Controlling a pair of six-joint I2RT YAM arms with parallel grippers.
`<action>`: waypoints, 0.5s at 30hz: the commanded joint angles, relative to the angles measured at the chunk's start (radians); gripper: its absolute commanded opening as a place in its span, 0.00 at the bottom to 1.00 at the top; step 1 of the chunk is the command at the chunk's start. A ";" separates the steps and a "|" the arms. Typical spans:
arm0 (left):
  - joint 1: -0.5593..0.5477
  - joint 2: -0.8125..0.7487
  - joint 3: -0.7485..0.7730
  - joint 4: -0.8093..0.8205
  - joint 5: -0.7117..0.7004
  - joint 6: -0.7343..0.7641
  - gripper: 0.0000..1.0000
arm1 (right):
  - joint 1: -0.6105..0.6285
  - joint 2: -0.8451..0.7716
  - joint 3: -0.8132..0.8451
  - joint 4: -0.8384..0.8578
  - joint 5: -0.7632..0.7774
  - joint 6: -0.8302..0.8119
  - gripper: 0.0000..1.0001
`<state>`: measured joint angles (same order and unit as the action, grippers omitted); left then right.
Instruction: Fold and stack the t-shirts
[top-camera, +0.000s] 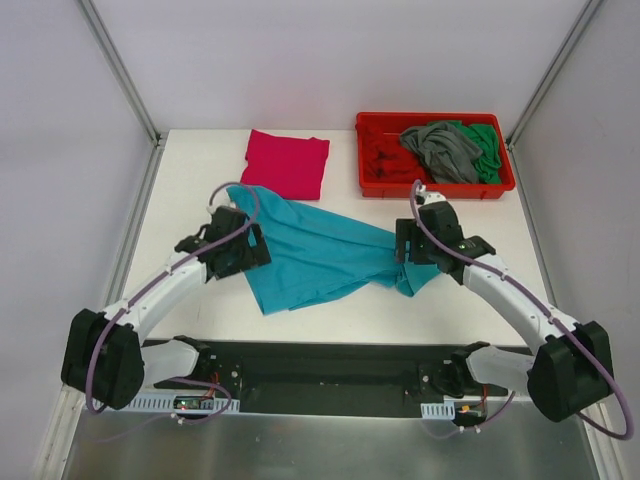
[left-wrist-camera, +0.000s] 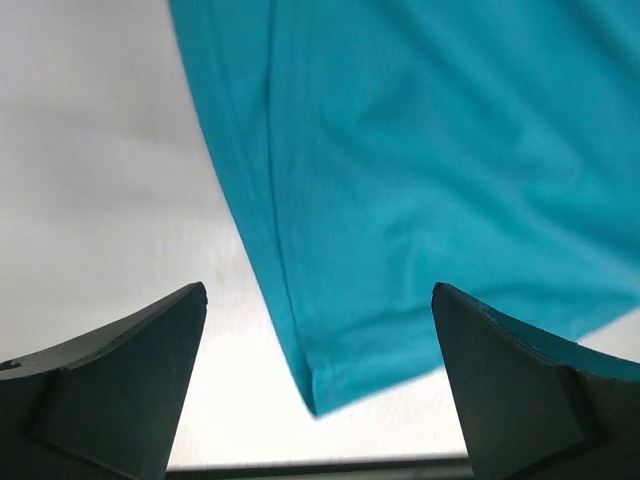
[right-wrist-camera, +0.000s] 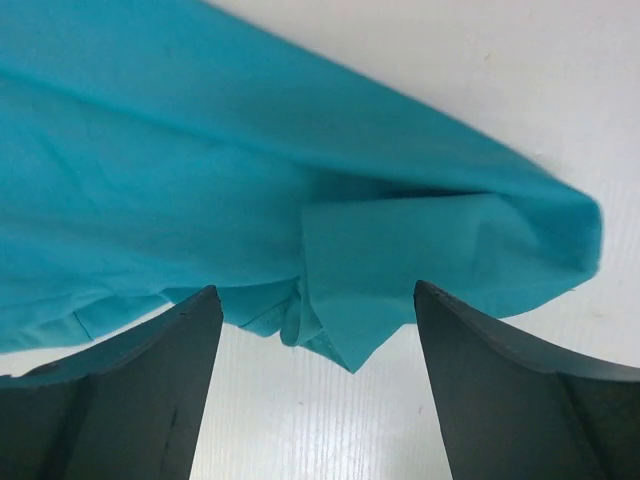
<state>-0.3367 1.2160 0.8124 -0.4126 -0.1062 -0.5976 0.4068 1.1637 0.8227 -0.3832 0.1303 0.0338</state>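
Observation:
A teal-blue t-shirt (top-camera: 320, 255) lies spread and rumpled across the middle of the white table, between my two arms. A magenta-pink t-shirt (top-camera: 287, 163) rests folded at the back. My left gripper (top-camera: 243, 250) hovers open over the teal shirt's left end. In the left wrist view a hemmed corner of the shirt (left-wrist-camera: 330, 380) lies loose on the table between the wide fingers (left-wrist-camera: 150, 350) of the left gripper (left-wrist-camera: 320, 290). My right gripper (top-camera: 412, 250) is open over the shirt's right end, where a bunched fold (right-wrist-camera: 350, 330) sits untouched below the right gripper (right-wrist-camera: 317, 288).
A red tray (top-camera: 437, 190) stands at the back right, holding a grey shirt (top-camera: 445, 148), a green one (top-camera: 487, 145) and a red one (top-camera: 385, 150). White walls with metal posts enclose the table (top-camera: 190, 190) on three sides.

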 joint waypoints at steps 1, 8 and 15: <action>-0.113 -0.102 -0.154 -0.020 0.131 -0.137 0.90 | 0.079 0.040 -0.019 -0.005 0.075 0.014 0.79; -0.145 -0.090 -0.231 0.000 0.175 -0.185 0.60 | 0.130 0.119 0.012 -0.013 0.118 -0.011 0.77; -0.150 -0.027 -0.237 0.069 0.244 -0.196 0.43 | 0.135 0.122 0.004 -0.017 0.144 -0.015 0.77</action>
<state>-0.4786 1.1606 0.5785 -0.3923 0.0792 -0.7715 0.5350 1.2884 0.8055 -0.3943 0.2314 0.0326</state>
